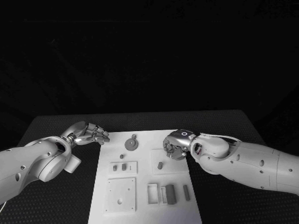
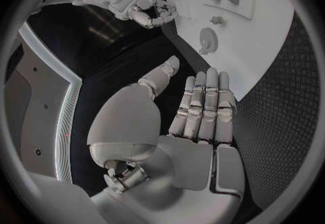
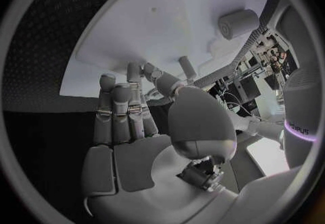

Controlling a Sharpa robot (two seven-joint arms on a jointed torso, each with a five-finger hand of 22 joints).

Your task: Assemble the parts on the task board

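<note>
1. Left hand sits over the black tabletop, just beside the far left corner of the task board. The left wrist view shows its fingers straight and side by side, thumb apart, palm bare; it holds nothing.
2. Right hand hangs above the board's far right part, palm facing down toward the white plate. In the right wrist view its fingers stand extended and close together with the thumb reaching in to the fingertips; nothing lies in the palm. The left wrist view shows the same hand from afar with fingertips curled loosely inward, so I cannot tell whether a small piece is pinched at the tips.
3. Task board lies in the middle of the tabletop, long side running away from me.
4. Parts on the board, head view: a round disc part with a small knob near the far left, just beside my left hand; two small dark blocks in a shallow square recess at mid-left; an oval piece at mid-right, just near side of my right hand; a dark bar and a thin peg among the rectangular slots on the near right.
5. Flat square plate with small holes lies near left on the board.
</note>
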